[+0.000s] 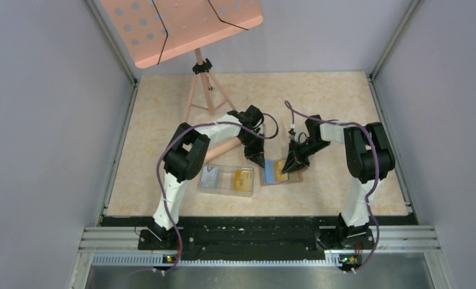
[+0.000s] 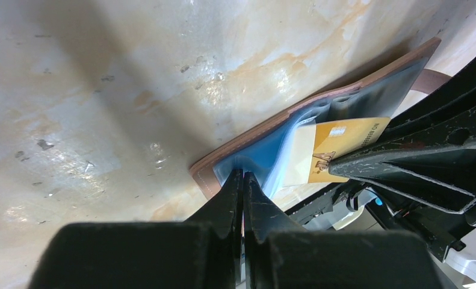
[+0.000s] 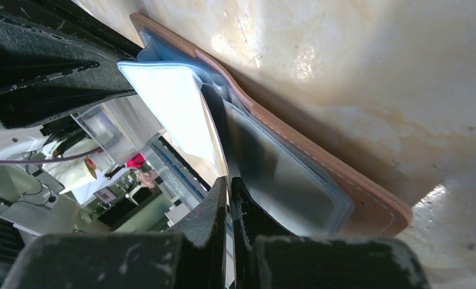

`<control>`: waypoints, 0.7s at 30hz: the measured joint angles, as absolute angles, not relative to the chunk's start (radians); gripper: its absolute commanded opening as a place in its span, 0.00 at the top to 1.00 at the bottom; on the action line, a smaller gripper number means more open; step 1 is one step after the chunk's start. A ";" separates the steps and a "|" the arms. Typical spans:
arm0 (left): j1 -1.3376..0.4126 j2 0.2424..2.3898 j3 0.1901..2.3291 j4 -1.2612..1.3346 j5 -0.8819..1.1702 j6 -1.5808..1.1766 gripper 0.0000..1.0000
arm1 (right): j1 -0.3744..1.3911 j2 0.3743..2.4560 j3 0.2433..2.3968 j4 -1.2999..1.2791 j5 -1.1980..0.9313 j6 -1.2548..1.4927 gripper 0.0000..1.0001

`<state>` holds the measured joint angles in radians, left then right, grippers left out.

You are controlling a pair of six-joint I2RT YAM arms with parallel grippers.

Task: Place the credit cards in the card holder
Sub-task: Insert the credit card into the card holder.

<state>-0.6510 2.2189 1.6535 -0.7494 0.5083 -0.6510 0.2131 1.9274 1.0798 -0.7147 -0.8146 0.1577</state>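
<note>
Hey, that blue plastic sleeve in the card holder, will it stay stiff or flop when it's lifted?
Probably floppy: the sleeve bows and bulges where the left gripper pinches its edge. Likely slick too, given its glossy sheen. The brown card holder looks stiffer; it lies flat on the table.
</note>
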 measured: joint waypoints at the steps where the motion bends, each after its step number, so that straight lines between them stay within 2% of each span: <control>1: -0.651 2.220 1.655 -0.751 0.508 -0.651 1.00 | 0.214 1.929 1.078 -0.711 -0.821 0.157 1.00; 5: -0.651 2.224 1.663 -0.759 0.508 -0.650 1.00 | 0.223 1.933 1.074 -0.698 -0.833 0.157 0.99; 16: -0.651 2.226 1.666 -0.764 0.508 -0.648 1.00 | 0.294 1.908 1.083 -0.714 -0.719 0.197 0.64; 21: -0.651 2.226 1.666 -0.764 0.508 -0.647 1.00 | 0.311 1.852 1.104 -0.762 -0.590 0.224 0.55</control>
